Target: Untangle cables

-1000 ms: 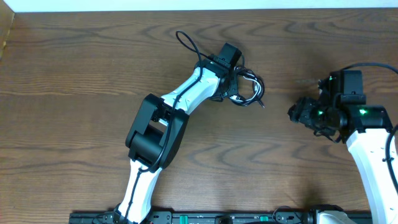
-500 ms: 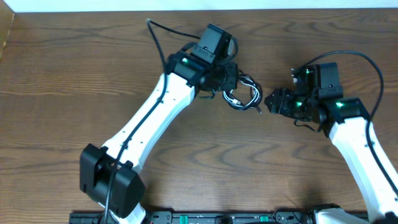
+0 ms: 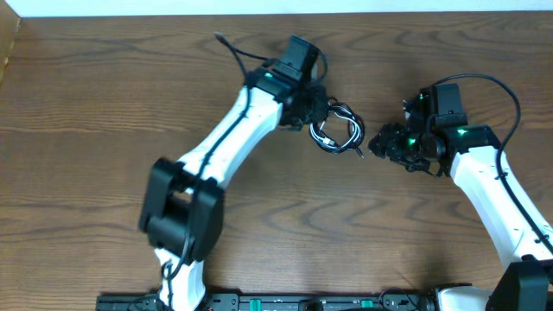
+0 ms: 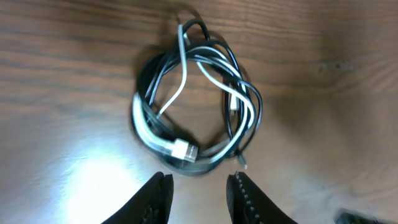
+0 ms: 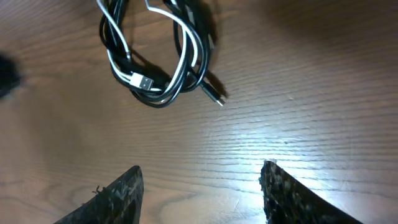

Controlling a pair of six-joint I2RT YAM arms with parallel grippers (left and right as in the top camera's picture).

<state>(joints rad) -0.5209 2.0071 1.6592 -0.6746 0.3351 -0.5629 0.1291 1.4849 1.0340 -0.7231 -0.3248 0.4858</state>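
Left end effector and right end effector spread — two cables tangled, one black, one white.

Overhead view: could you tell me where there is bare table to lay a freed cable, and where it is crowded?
Bare wood lies left of the left arm up to the table edge, and in the front middle between it and the right arm. Crowded: the cable tangle, hemmed between the open left gripper and open right gripper.

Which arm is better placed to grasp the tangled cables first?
Probably left: the left gripper, open, sits just at the edge of the cables; the right gripper, also open, is farther away.
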